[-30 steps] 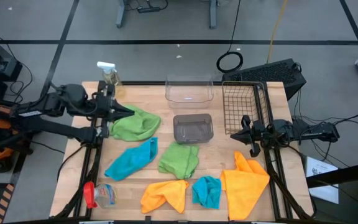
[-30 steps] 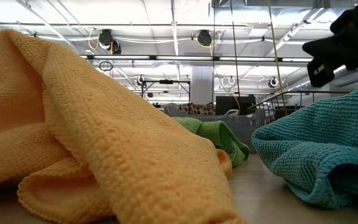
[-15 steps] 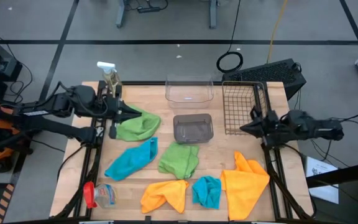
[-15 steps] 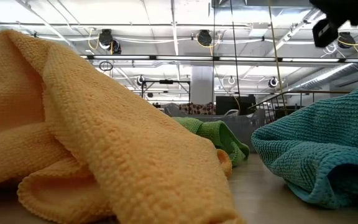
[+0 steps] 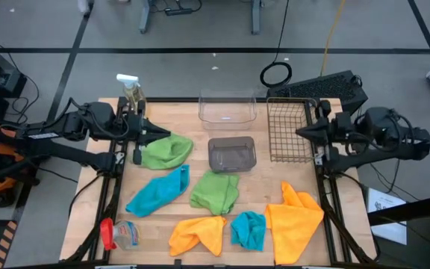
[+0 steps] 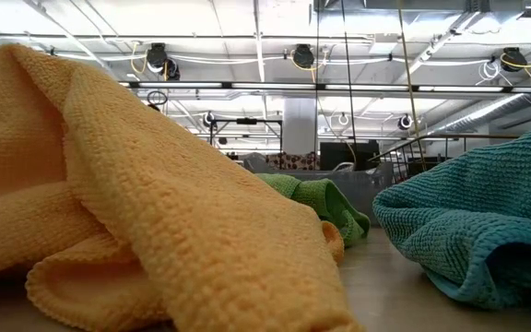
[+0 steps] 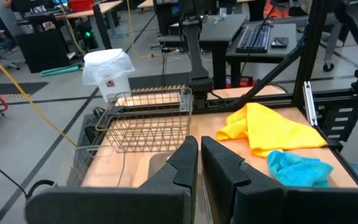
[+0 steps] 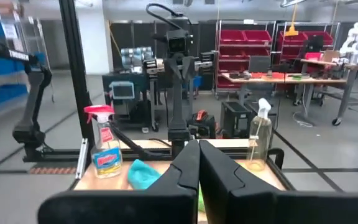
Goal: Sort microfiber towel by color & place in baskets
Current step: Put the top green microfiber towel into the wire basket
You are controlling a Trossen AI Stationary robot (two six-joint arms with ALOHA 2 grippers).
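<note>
Lime green cloth (image 5: 164, 152) lay just beyond the left hand (image 5: 157, 136), whose fingers were nearly closed on nothing. The right hand (image 5: 301, 132) was rising, shut, beside the wire-mesh basket (image 5: 290, 131). Sorting seemed unstarted; next, the left hand likely needed to open over that cloth.

Bright, even ceiling light, soft shadows; the low view's nearest cloths look blurred.

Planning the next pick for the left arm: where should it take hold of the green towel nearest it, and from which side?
Probably the raised fold at the green towel's bunched middle, coming straight down from above. It lies crumpled on the table, so a ridge gives the left gripper's fingers something to pinch.
</note>
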